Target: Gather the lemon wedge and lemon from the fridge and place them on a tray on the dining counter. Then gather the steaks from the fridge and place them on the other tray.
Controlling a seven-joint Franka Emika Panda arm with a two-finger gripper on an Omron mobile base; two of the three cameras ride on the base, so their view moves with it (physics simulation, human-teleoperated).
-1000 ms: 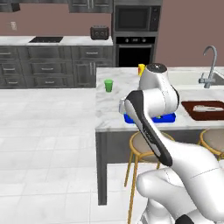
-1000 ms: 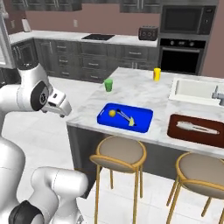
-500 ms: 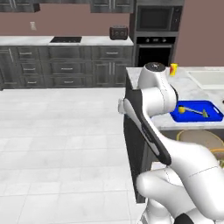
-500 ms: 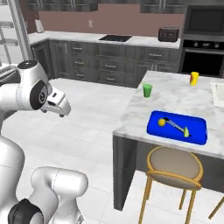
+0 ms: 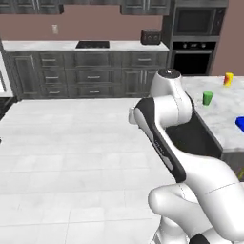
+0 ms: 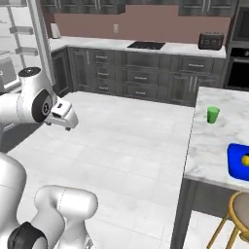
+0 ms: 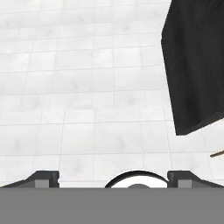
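The blue tray (image 6: pixel 237 164) lies on the dining counter (image 6: pixel 209 146) at the right edge of the right base view, with a yellow lemon (image 6: pixel 246 159) just showing on it. A corner of that tray (image 5: pixel 239 125) also shows in the left base view. My gripper (image 6: pixel 72 125) hangs over the bare floor, well left of the counter. In the hand view the gripper (image 7: pixel 113 177) is open, its fingertips (image 7: pixel 46 177) wide apart with nothing between them. The lemon wedge, the steaks and the other tray are out of view.
A green cup (image 6: pixel 212 115) and a yellow cup (image 5: pixel 228 79) stand on the counter. A stool (image 6: pixel 239 214) sits under its near edge. The fridge's white shelves (image 6: pixel 17 29) show at far left. Grey cabinets (image 5: pixel 95 76) line the back wall across the tiled floor (image 5: pixel 71 157).
The whole picture has swung, so the base has turned left: the counter and blue tray slid to the right edge, and fridge shelves have come in at the left. The gripper stays open.
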